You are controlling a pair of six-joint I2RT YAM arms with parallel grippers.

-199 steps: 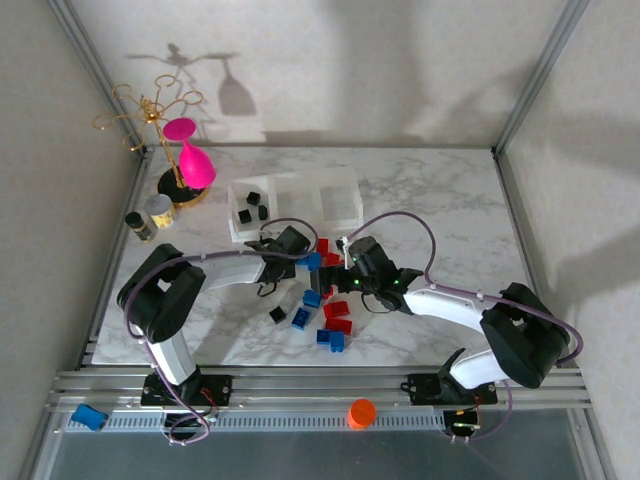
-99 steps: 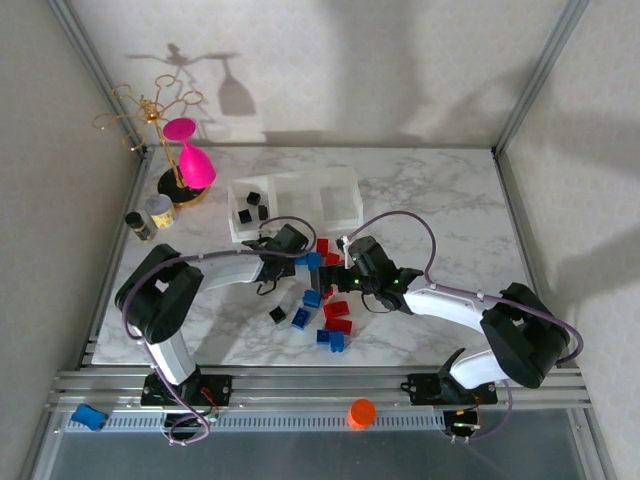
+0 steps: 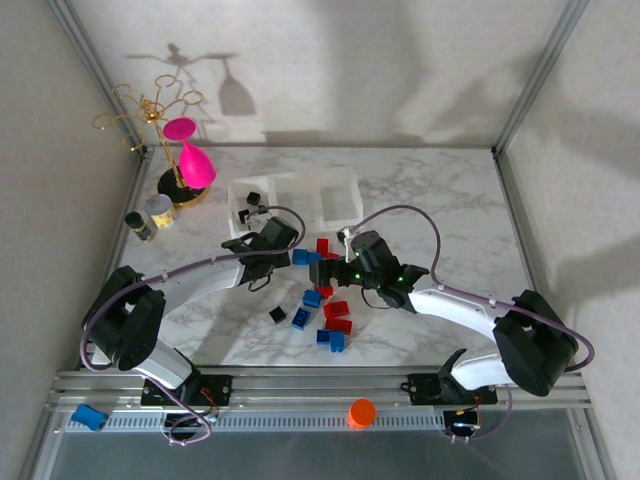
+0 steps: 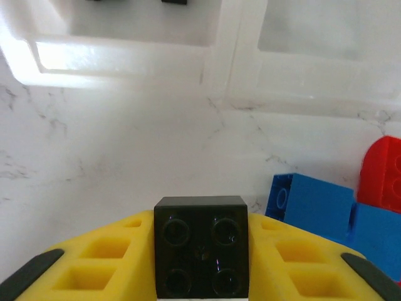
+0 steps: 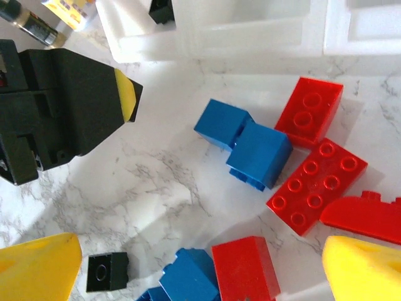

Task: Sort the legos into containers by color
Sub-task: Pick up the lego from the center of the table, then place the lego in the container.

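A black brick (image 4: 200, 248) is sitting clamped at the tips of the left fingers (image 4: 94, 269), just short of the bins (image 4: 216, 56), one compartment (image 4: 138, 25) already holding black bricks. Held so far forward, it is risking a twist or a drop onto the desk (image 4: 125, 157), or a release over the dividing rim. The right fingers (image 5: 37, 269) are hanging wide open over the blue bricks (image 5: 258, 153) near the left arm, so a clash is possible.

Red, blue and black legos (image 5: 316, 182) on a white marble table (image 3: 440, 210) (grey-veined), containers (image 3: 300, 176) clear with white rims.
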